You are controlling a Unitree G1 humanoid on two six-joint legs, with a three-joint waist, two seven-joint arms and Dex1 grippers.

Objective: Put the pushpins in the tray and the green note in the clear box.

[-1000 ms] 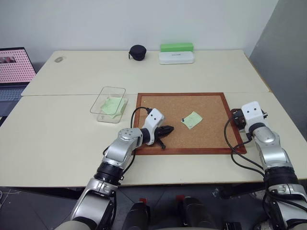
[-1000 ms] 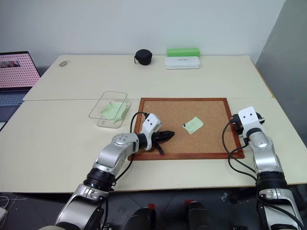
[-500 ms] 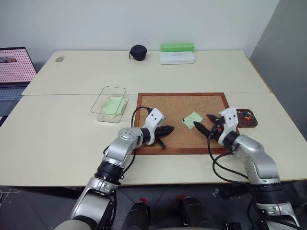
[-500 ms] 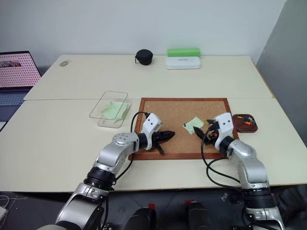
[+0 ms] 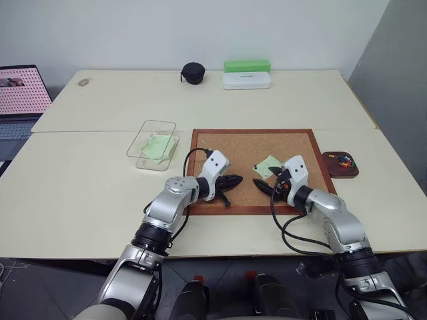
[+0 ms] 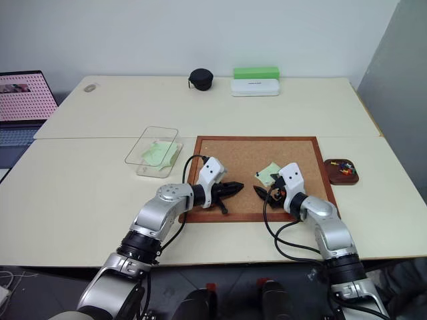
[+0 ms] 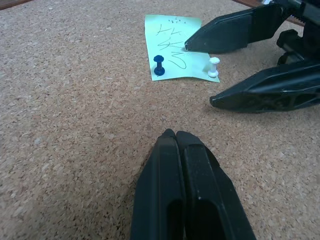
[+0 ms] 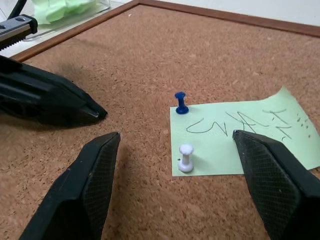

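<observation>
The green note (image 5: 268, 165) lies on the cork board (image 5: 253, 141), pinned by a blue pushpin (image 8: 181, 103) and a white pushpin (image 8: 186, 158). My right gripper (image 8: 175, 135) is open, low over the board, its fingers to either side of the note's pinned edge and holding nothing. My left gripper (image 5: 235, 180) is shut and empty on the board's left part, pointing at the note. The tray (image 5: 331, 171) sits off the board's right edge with several coloured pushpins (image 5: 345, 159) in it. The clear box (image 5: 150, 165) stands left of the board with green paper inside.
At the table's far edge are a black round case (image 5: 192, 73), a white oblong case (image 5: 246, 80) and a bright green block (image 5: 247, 65). A laptop (image 5: 20, 93) stands at the far left. A seam runs across the table behind the board.
My right arm has swung left from the tray to the note and turned inward, its fingers still apart. The left arm has not moved.
</observation>
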